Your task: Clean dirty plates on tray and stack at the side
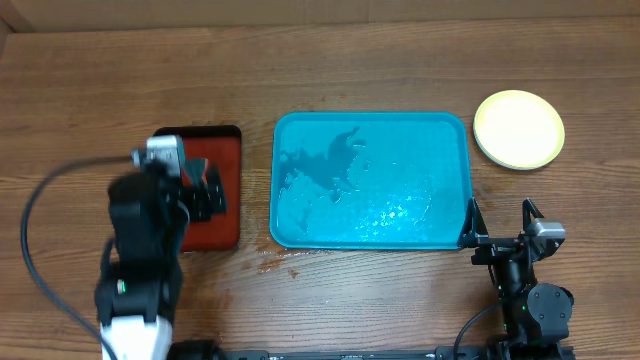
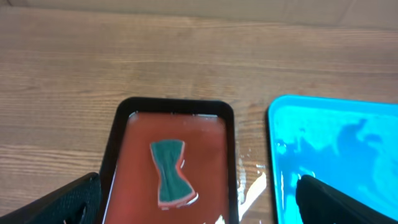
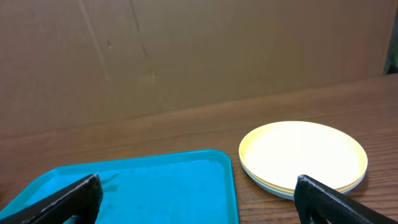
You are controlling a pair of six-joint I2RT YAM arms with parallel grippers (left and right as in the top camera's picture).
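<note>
The turquoise tray (image 1: pixel 370 180) lies mid-table, wet and with no plates on it; it also shows in the left wrist view (image 2: pixel 336 162) and the right wrist view (image 3: pixel 137 186). The plates (image 1: pixel 518 129) sit stacked on the table right of the tray, a pale yellow-green one on top; the stack also shows in the right wrist view (image 3: pixel 303 157). My left gripper (image 2: pixel 199 199) is open and empty above the red tray. My right gripper (image 3: pixel 199 199) is open and empty near the turquoise tray's front right corner.
A red tray with a black rim (image 1: pixel 210 190) lies left of the turquoise tray and holds a green sponge (image 2: pixel 169 171) in shallow water. Water is spilled on the table (image 1: pixel 275 262) at the turquoise tray's front left corner. A cardboard wall (image 3: pixel 186 50) stands behind.
</note>
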